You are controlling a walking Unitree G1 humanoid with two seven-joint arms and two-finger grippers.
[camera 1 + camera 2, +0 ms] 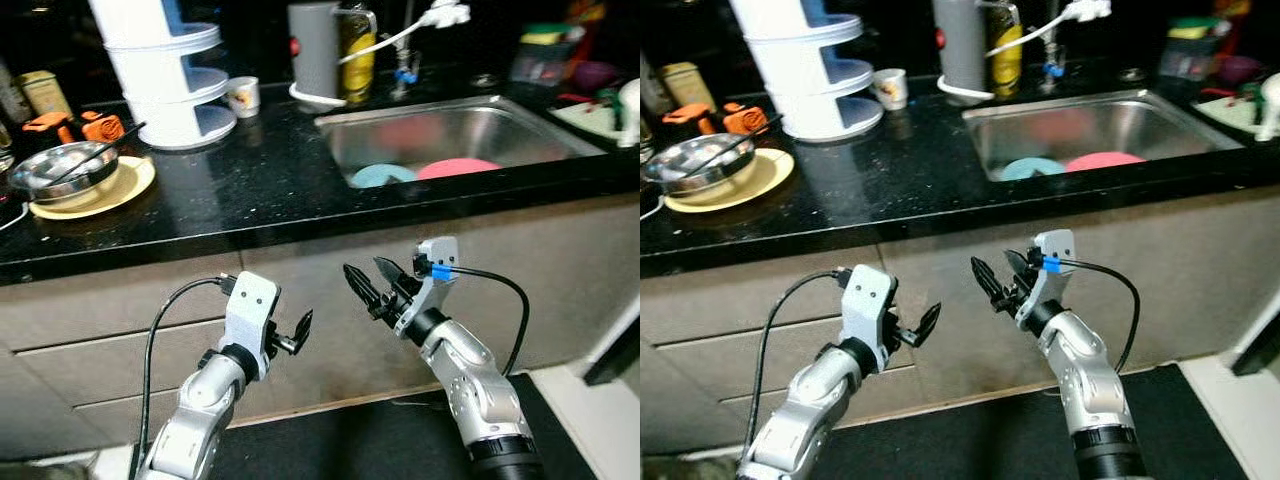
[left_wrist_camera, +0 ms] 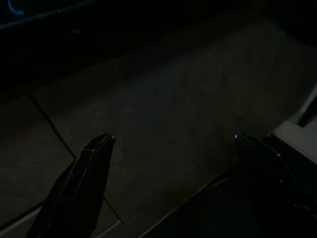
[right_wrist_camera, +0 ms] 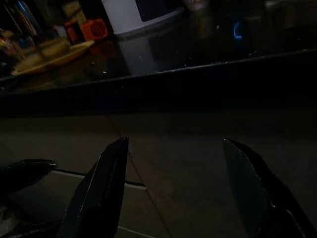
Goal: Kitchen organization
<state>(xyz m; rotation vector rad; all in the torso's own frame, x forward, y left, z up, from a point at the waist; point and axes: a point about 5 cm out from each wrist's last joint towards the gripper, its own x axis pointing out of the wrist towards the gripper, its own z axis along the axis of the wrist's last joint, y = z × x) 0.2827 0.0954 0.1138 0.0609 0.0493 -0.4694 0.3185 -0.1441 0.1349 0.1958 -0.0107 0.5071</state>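
Two spread pincers, left pincer (image 1: 300,333) and right pincer (image 1: 372,283), hang below the sink (image 1: 520,131).

I can read no text, brand, number or sign anywhere before me. The yellow bottle (image 1: 357,52) at the far side of the counter, behind the sink, carries a label, but it is too blurred for me to make out a letter. The small cup (image 1: 242,96) beside the white tiered rack has a printed pattern that shows no words. The tin (image 1: 44,92) at the far left is likewise too dim and small for me to read.
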